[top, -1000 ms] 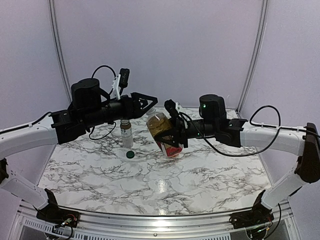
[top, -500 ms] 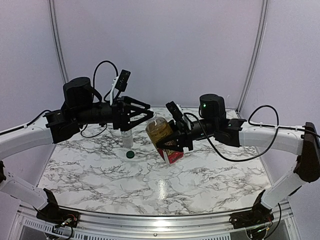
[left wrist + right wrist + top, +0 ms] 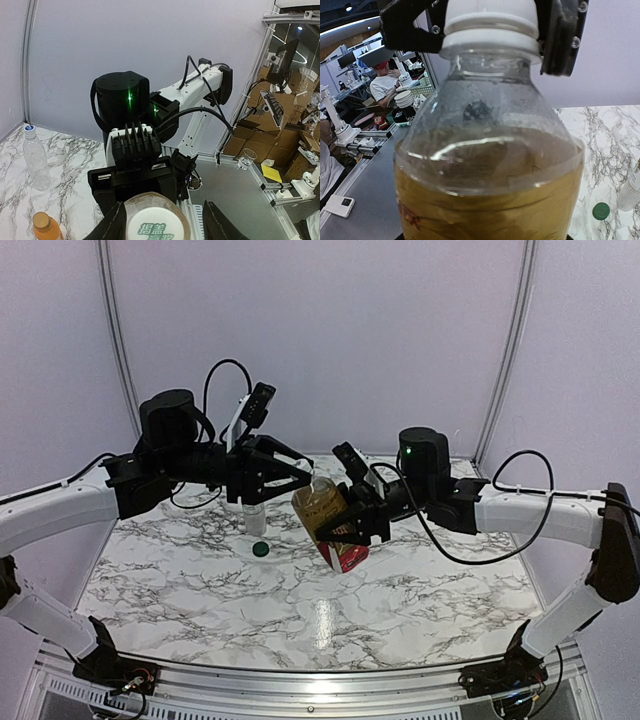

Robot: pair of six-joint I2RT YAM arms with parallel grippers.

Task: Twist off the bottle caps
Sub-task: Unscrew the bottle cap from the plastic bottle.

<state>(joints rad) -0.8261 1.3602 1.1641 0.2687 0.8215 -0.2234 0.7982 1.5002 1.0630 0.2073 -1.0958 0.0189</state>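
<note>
White marble-patterned table [image 3: 430, 595] before a lilac backdrop [image 3: 350, 340]; cardboard boxes [image 3: 239, 144] stacked beyond the table's edge

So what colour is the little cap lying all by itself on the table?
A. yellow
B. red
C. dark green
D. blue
C: the loose cap lying flat on the marble table, just beside the short clear bottle, is dark green.
</note>
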